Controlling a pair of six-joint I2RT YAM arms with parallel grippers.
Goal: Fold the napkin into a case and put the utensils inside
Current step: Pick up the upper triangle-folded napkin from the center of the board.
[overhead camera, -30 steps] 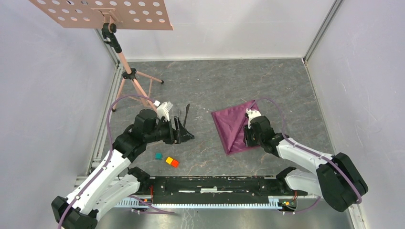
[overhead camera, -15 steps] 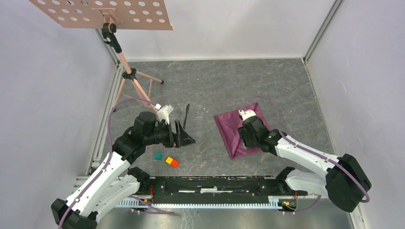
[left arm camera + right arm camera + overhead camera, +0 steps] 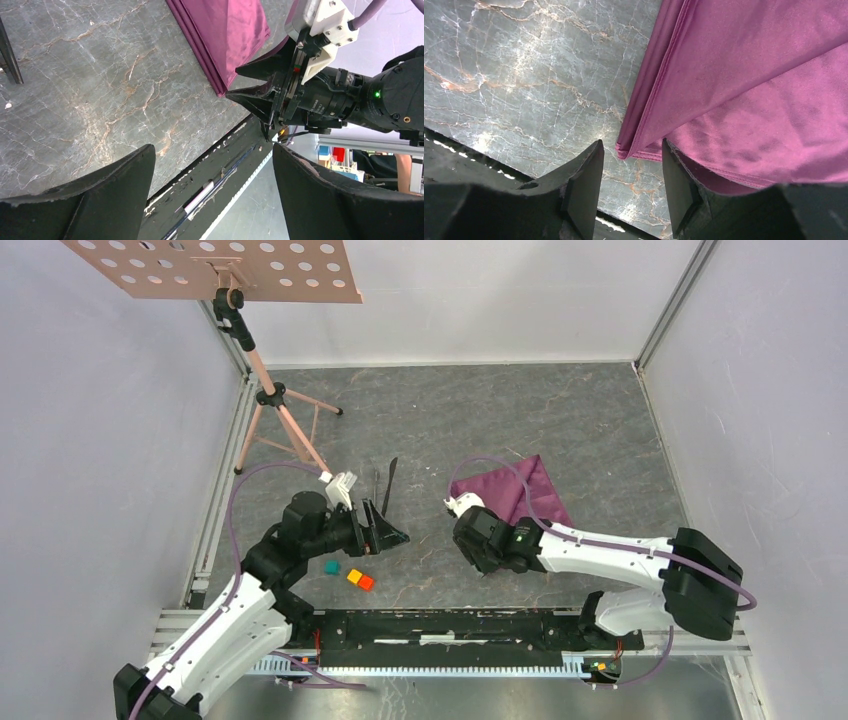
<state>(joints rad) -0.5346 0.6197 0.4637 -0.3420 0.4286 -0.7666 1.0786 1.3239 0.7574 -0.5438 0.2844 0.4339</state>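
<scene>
Bare table [image 3: 430, 545] separates the left tool [image 3: 212, 160] from the right tool [image 3: 631, 152], leaving a clear lane between them. Just beyond the left tool lie the utensils [image 3: 386, 483]; small blocks [image 3: 354, 576] sit on its near side. The napkin [image 3: 749, 75] pokes a folded corner between the right tool's spread fingers [image 3: 584, 190]

One napkin [image 3: 545, 490], two utensils [image 3: 390, 476], three small blocks [image 3: 354, 576], one tripod stand [image 3: 268, 397], two robot arms [image 3: 600, 545].

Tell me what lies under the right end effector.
Below the open right end effector are a corner of the folded napkin and the grey table. Anything beneath the napkin is covered.
</scene>
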